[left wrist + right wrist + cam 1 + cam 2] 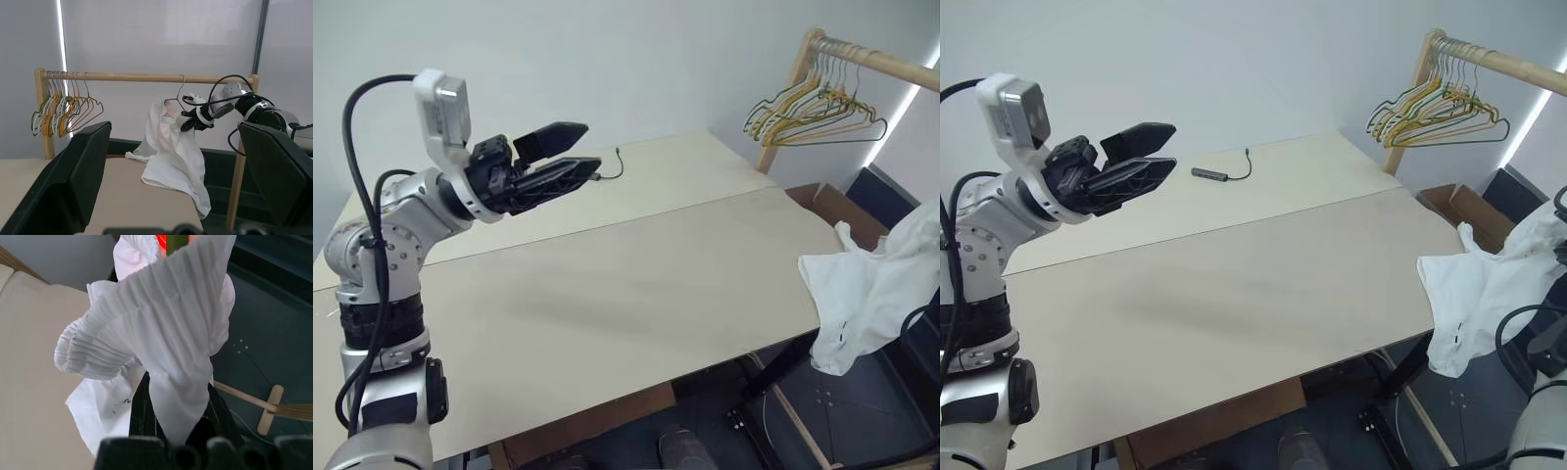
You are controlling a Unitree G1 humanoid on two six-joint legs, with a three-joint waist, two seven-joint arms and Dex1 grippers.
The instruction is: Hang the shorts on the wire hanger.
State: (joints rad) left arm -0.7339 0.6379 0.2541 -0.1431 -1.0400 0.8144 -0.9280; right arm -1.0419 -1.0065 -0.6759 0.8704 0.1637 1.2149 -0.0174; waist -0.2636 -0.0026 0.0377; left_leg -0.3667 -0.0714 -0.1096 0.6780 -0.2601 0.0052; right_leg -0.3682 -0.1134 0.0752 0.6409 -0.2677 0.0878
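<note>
The right hand (188, 122), clamped on the shorts (171, 156) beside the worktop (607, 284), seemingly at the hanger (177, 95) on the rail, should spread the waistband evenly while the left hand (570, 149) gapes empty

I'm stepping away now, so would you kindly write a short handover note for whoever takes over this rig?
Left gripper: open, empty, raised over the table.
Right gripper: shut on the shorts, beside the wooden rail.
Wire hanger: hooked on the rail, apart from the bunch of coloured hangers. The shorts' top is bunched at the hanger; the rest droops off the table's edge. Whether the wire already carries them cannot be told.
Done: shorts lifted to the hanger.
Left: confirm the shorts sit on the wire, then release.
</note>
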